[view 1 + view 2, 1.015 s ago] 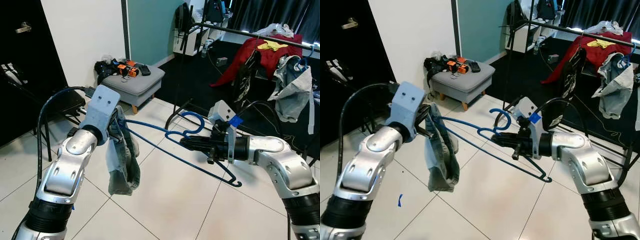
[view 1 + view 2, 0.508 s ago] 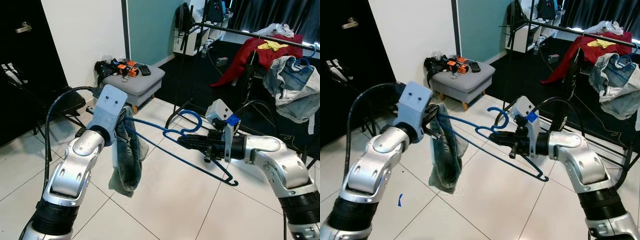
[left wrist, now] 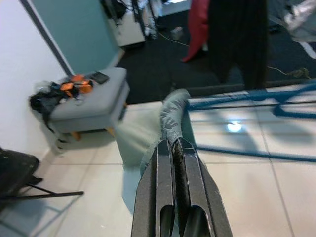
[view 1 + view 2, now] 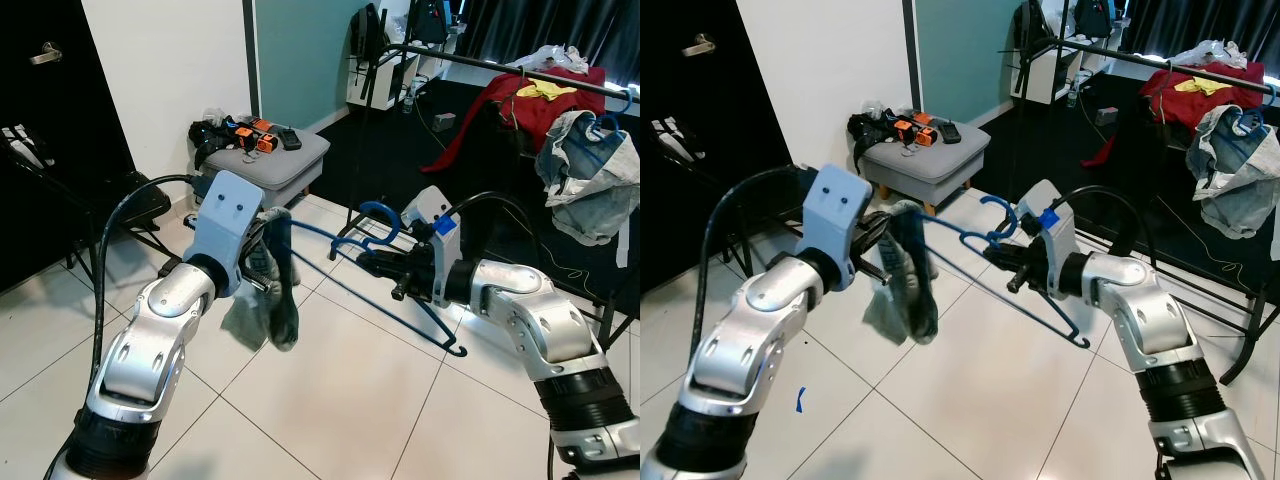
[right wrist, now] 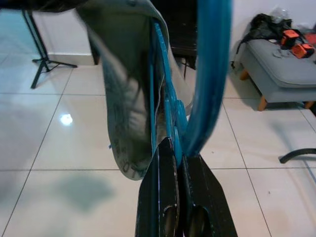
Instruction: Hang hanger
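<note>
Both arms out: R gripper (image 4: pixel 372 262) pinches hanger (image 4: pixel 400 300), L gripper (image 4: pixel 262 240) garment (image 4: pixel 272 300).

The left pincer (image 4: pixel 262 262) is in plain view in front of the grey garment (image 4: pixel 272 300) it pinches. Just ahead of the right pincer (image 5: pixel 178 148), the blue hanger (image 5: pixel 210 74) is blurred and runs off the picture's edge, its hook looming large there.
</note>
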`<state>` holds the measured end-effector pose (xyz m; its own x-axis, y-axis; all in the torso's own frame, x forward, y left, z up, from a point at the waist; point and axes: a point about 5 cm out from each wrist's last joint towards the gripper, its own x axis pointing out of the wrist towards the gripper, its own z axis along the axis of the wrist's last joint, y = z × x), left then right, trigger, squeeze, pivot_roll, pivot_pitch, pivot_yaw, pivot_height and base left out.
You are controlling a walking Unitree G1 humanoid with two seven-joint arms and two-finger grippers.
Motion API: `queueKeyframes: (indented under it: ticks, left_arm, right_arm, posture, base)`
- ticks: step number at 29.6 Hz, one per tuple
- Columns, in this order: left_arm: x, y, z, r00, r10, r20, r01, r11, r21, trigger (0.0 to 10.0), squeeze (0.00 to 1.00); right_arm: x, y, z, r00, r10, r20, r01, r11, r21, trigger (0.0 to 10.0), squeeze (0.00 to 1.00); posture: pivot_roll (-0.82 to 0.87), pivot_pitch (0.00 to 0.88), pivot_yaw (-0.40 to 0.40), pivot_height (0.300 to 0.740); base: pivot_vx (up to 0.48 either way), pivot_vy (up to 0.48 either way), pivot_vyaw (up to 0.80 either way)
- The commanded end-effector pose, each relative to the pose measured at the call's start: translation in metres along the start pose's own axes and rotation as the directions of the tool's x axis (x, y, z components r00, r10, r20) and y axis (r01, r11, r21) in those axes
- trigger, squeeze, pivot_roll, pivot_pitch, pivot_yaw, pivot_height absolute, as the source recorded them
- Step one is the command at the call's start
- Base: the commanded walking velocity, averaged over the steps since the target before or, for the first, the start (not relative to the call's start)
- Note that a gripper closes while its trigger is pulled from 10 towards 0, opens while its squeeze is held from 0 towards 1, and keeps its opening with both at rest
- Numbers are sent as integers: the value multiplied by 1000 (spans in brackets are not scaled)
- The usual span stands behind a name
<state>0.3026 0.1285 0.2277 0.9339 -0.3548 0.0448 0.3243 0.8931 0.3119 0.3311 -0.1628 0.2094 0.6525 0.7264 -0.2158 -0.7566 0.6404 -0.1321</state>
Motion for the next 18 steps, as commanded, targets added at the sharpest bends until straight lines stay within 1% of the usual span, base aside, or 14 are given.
queueKeyframes:
  ticks: [1,2,4,6,8,9,10,12,13,14,16,17,18]
  left_arm:
    - [-2,-8,-1,999,-54,2,54,999,-2,10000,0]
    - [-2,-8,-1,999,-54,2,54,999,-2,10000,0]
    - [-2,-20,-1,993,-116,19,116,993,-22,10000,0]
    - [-1,-30,-1,987,-155,36,156,987,-37,10000,0]
    - [-1,-30,-1,987,-155,36,156,987,-37,10000,0]
    - [2,-39,1,981,-185,54,188,981,-49,10000,0]
    - [2,-39,1,981,-185,54,188,981,-49,10000,0]
    - [6,-51,3,972,-222,72,227,972,-66,10000,0]
    - [6,-51,3,972,-222,72,227,972,-66,10000,0]
    - [7,-55,3,968,-237,80,243,967,-75,10000,0]
    - [8,-66,-1,955,-289,62,293,953,-78,10000,0]
    - [8,-66,-1,955,-289,62,293,953,-78,10000,0]
    - [7,-71,-6,948,-316,34,317,946,-63,10000,0]
  right_arm:
    - [0,-5,6,999,-32,27,33,999,-16,10000,0]
    - [0,-5,6,999,-32,27,33,999,-16,10000,0]
    - [1,-4,9,998,-29,48,29,1000,-8,10000,0]
    - [2,-3,10,998,-22,66,22,1000,-6,10000,0]
    - [2,-3,10,998,-22,66,22,1000,-6,10000,0]
    - [4,-2,12,997,-15,82,16,1000,-6,10000,0]
    - [4,-2,12,997,-15,82,16,1000,-6,10000,0]
    - [4,-1,13,996,-12,92,12,1000,-5,10000,0]
    - [4,-1,13,996,-12,92,12,1000,-5,10000,0]
    - [5,-1,14,995,-12,94,13,1000,-5,10000,0]
    - [5,-1,14,995,-15,98,15,1000,-6,10000,0]
    - [5,-1,14,995,-15,98,15,1000,-6,10000,0]
    - [6,-2,14,995,-16,99,16,1000,-6,10000,0]
  posture:
    - [-80,42,-16,740]
    - [-80,42,-16,740]
    - [-81,42,-16,740]
    - [-81,42,-16,740]
    - [-81,42,-16,740]
    - [-81,40,-16,740]
    - [-81,40,-16,740]
    - [-85,40,-15,740]
    - [-85,40,-15,740]
    - [-85,40,-15,740]
    - [-89,38,-13,740]
    - [-89,38,-13,740]
    - [-90,39,-13,740]
  base:
    - [0,0,0]
    - [0,0,0]
    - [0,0,0]
    - [0,0,0]
    - [0,0,0]
    - [0,0,0]
    - [0,0,0]
    - [0,0,0]
    - [0,0,0]
    - [0,0,0]
    - [0,0,0]
    - [0,0,0]
    - [0,0,0]
